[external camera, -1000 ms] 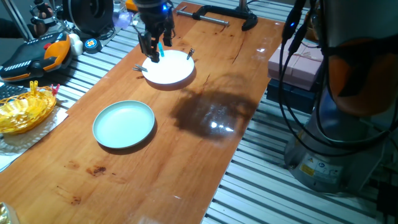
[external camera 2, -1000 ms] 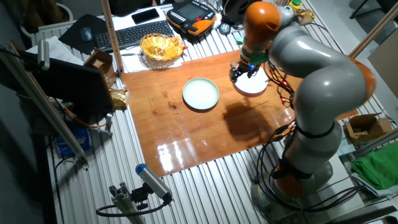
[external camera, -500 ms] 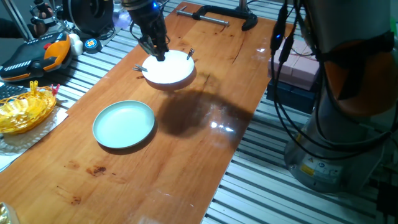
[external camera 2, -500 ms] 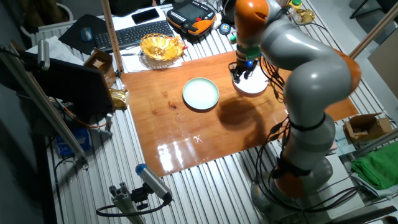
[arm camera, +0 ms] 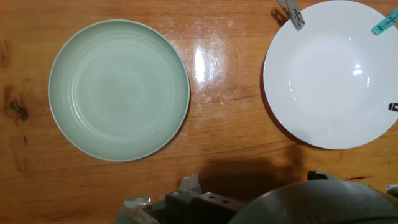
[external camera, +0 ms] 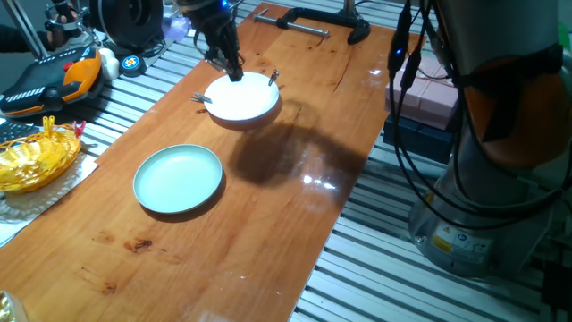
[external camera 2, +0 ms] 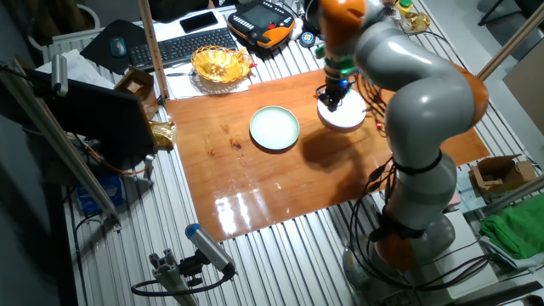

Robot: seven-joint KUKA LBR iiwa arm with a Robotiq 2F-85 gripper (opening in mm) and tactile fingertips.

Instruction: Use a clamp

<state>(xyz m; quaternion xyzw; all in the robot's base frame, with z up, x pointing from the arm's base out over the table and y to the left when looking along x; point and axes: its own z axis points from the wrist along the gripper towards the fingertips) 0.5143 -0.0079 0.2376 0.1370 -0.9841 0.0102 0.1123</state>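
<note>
A white plate point(external camera: 243, 98) stands at the far end of the wooden table, also in the hand view point(arm camera: 333, 74). A tiny dark metal clamp point(external camera: 274, 78) sits upright on its far right rim; another small clip point(external camera: 198, 98) is at its left rim. In the hand view one clip point(arm camera: 291, 11) shows at the plate's top-left rim. A short teal stick point(arm camera: 385, 22) lies on the plate's edge. My gripper point(external camera: 232, 70) hangs over the plate's far left rim, apart from both clips. Its fingers look narrow, and their opening is unclear. They show at the bottom of the hand view.
A pale green plate point(external camera: 178, 179) lies nearer on the table point(external camera: 295, 215), also in the hand view point(arm camera: 118, 90). A large black bar clamp point(external camera: 313, 22) lies at the table's far end. A pink box point(external camera: 429, 94) stands off the right edge. A yellow bowl point(external camera: 31, 156) sits to the left.
The gripper has shifted slightly toward the plate's far rim. The teal stick seen between the fingers one second ago no longer shows there.
</note>
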